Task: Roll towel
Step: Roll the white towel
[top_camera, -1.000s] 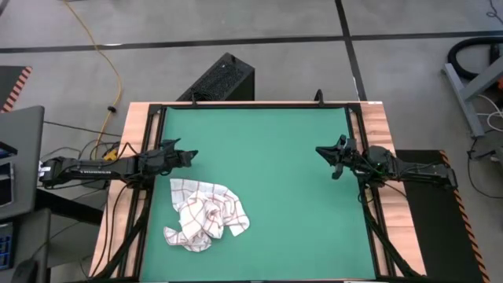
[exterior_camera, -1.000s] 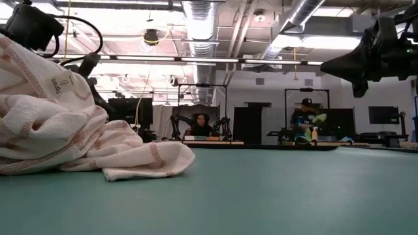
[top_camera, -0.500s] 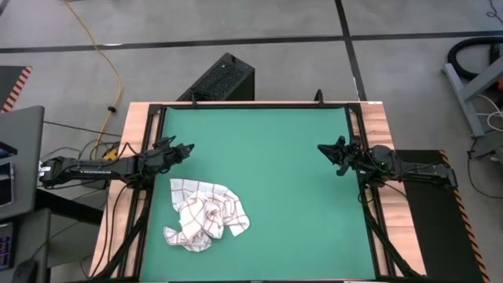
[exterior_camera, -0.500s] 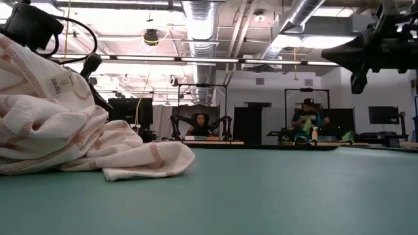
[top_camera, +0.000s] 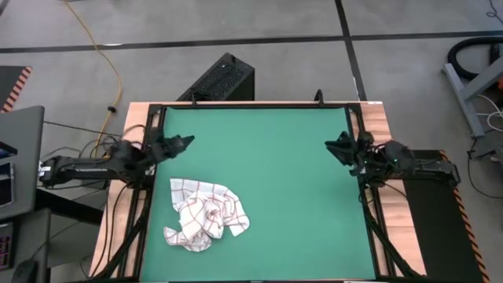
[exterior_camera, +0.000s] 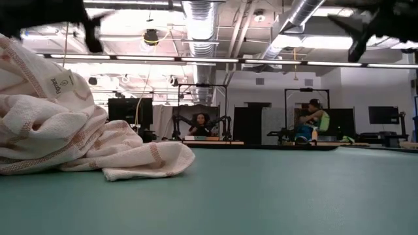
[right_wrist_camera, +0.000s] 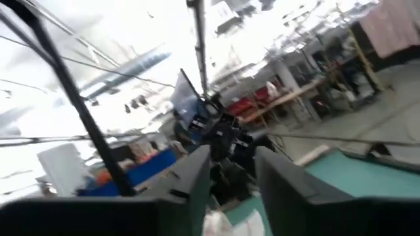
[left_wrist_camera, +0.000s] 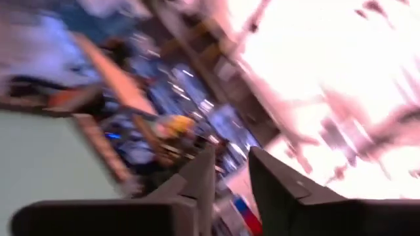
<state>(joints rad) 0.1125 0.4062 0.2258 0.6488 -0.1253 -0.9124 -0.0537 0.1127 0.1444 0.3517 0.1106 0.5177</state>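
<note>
The towel (top_camera: 206,216), white with thin red check lines, lies crumpled in a heap on the green mat (top_camera: 267,181) near the table's left and near edges. In the low view the towel (exterior_camera: 72,130) fills the left side. My left gripper (top_camera: 185,142) hovers at the mat's left edge, beyond the towel's far side, raised and tilted upward. Its fingers (left_wrist_camera: 203,177) stand apart with nothing between them. My right gripper (top_camera: 334,145) hovers at the mat's right edge, also raised and tilted up. Its fingers (right_wrist_camera: 197,177) stand apart and hold nothing.
A black frame and wooden strips (top_camera: 134,157) border the mat. A black box (top_camera: 224,79) stands on the floor beyond the far edge. The bare mat stretches between the two arms and to the towel's right. People sit at benches (exterior_camera: 199,124) far behind the table.
Both grippers have risen and tipped their fingers upward; in the low view they have climbed to the picture's top edge. My left gripper has also drawn back a little toward the table's left and far edges. The towel has kept still.
</note>
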